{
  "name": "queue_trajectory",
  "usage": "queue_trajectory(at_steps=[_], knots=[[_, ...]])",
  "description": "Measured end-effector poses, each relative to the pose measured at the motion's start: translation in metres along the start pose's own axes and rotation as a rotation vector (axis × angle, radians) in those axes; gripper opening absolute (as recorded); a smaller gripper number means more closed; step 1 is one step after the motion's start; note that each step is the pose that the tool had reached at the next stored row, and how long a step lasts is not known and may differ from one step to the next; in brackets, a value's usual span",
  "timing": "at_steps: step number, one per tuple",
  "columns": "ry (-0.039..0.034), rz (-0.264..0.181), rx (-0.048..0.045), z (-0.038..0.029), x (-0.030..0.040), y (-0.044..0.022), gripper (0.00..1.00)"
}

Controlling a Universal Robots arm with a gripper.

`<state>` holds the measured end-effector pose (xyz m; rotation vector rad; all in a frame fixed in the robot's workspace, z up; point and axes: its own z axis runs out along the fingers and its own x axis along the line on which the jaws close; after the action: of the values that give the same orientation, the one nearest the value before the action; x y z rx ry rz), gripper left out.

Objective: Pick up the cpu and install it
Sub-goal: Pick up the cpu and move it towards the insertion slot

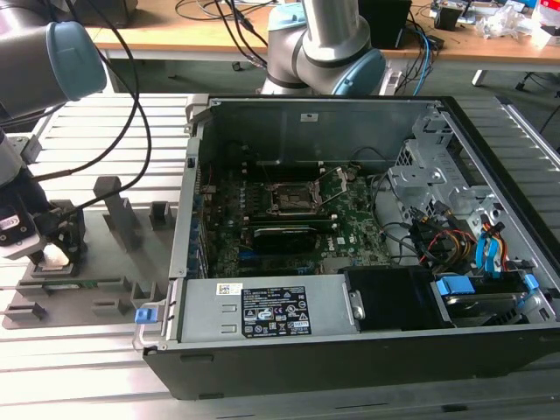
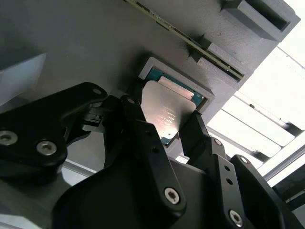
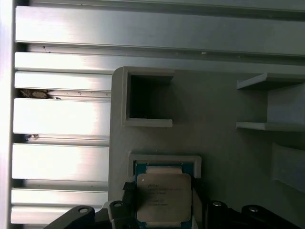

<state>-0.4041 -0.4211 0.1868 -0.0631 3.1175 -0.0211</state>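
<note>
Down low, fingers pinching cpu, in grey tray pocket

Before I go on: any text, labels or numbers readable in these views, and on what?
Nothing reads clearly enough to quote.
On the cpu: faint printed lines in both wrist views, too blurred to read.
Black label on the power supply: white print, too small to read.
White sticker beside it: too small to read.

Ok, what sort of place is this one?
Probably a robotics lab bench for PC assembly: an open computer case on a slatted aluminium table, a grey fixture holding the cpu, a cable-strewn wooden desk behind.
</note>
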Motion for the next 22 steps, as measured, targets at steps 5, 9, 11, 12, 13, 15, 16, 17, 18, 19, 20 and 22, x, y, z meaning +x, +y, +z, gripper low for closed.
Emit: queue_trajectory(at_steps=[5, 9, 11, 12, 13, 15, 16, 17, 18, 19, 20, 22], knots=[[0.0003, 0.000, 0.0002, -0.0073, -0.0001, -0.0001, 0.55], [0.0002, 0.000, 0.0001, -0.0207, -0.0005, -0.0001, 0.55], [0.0002, 0.000, 0.0002, -0.0270, -0.0006, -0.0002, 0.55], [0.0002, 0.000, 0.0001, -0.0289, -0.0007, -0.0002, 0.55], [0.0002, 0.000, 0.0001, -0.0324, -0.0007, -0.0003, 0.55], [0.0002, 0.000, 0.0001, -0.0358, -0.0008, -0.0003, 0.55], [0.0002, 0.000, 0.0001, -0.0387, -0.0009, -0.0004, 0.55], [0.0002, 0.000, 0.0001, -0.0401, -0.0009, -0.0004, 0.55], [0.0002, 0.000, 0.0001, -0.0420, -0.0010, -0.0004, 0.55], [0.0003, 0.000, 0.0002, -0.0437, -0.0010, -0.0004, 0.55], [0.0002, 0.000, 0.0001, -0.0458, -0.0010, -0.0005, 0.55], [0.0002, 0.000, 0.0001, -0.0505, -0.0011, -0.0005, 0.55]])
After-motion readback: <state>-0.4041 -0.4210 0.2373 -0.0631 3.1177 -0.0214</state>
